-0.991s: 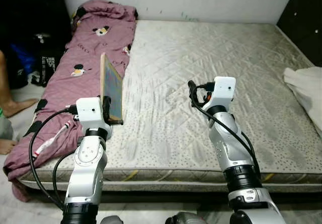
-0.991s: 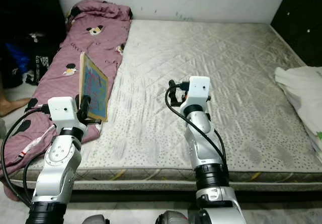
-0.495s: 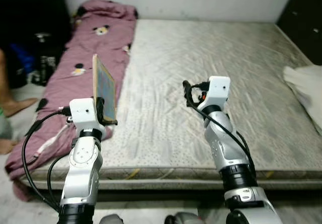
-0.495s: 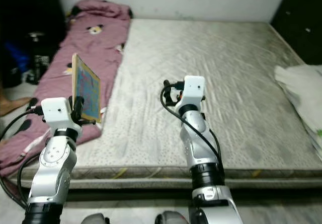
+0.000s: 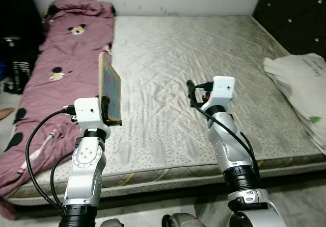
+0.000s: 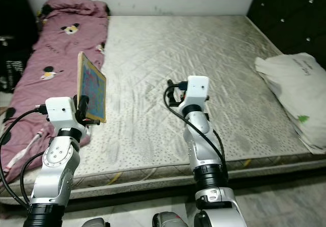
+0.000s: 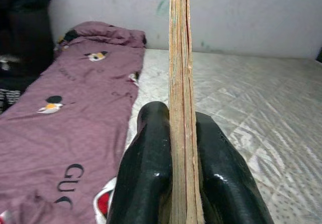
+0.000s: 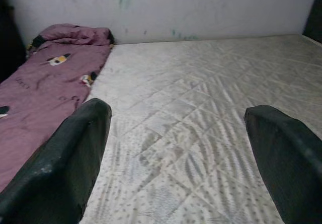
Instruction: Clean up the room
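Two left fingers hide the upright book's lower edge.

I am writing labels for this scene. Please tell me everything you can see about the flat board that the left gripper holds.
The board is a thin, flat rectangle with pale wood-coloured edges and a colourful, mostly blue printed face. From the left wrist view its edge looks layered, like stacked card or thin wood. It stands upright on edge, clamped near its lower end between the two black fingers of the left gripper, held in the air above the near left part of the mattress. Only the fingers touch it.
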